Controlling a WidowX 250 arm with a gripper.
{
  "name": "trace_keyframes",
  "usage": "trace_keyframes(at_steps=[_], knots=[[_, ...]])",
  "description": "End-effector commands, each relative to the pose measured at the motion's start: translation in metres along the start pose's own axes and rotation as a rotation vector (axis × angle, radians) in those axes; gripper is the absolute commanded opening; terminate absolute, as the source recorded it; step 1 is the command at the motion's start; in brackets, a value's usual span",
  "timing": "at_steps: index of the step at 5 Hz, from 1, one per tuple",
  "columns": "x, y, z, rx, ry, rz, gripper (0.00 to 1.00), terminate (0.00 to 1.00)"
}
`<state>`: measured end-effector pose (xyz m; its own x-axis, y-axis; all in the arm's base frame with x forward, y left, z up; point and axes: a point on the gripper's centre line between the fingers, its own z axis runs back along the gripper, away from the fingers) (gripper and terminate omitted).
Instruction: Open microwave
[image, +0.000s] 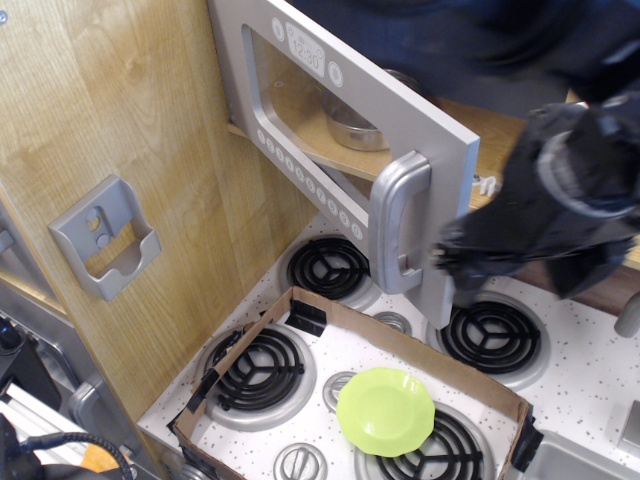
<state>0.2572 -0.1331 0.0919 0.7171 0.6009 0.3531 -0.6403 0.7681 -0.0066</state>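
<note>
Gripper (480, 265) blurred — just right of microwave (340, 150) handle (395, 220).

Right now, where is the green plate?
The green plate lies low in the view, right of center, inside the cardboard frame on the stovetop, partly over the front right burner and below the swung-out microwave door.

The gripper (545, 250) is a blurred, bulky black mass with a pale grey ring around its wrist.
</note>
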Motion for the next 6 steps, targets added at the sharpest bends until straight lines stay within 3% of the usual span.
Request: trace_keyframes(at_steps=[1,2,3,4,6], knots=[[0.03,-0.075,0.027,-0.139,-0.004,-0.232,1.0,0.0],[0.067,-0.085,0.03,-0.229,0.028,-0.386,1.0,0.0],[0.09,-0.065,0.018,-0.224,0.006,-0.529,1.0,0.0],[0.099,-0.034,0.004,-0.195,-0.013,-0.571,1.0,0.0],[0.088,0.023,-0.014,-0.15,-0.024,-0.521,1.0,0.0]])
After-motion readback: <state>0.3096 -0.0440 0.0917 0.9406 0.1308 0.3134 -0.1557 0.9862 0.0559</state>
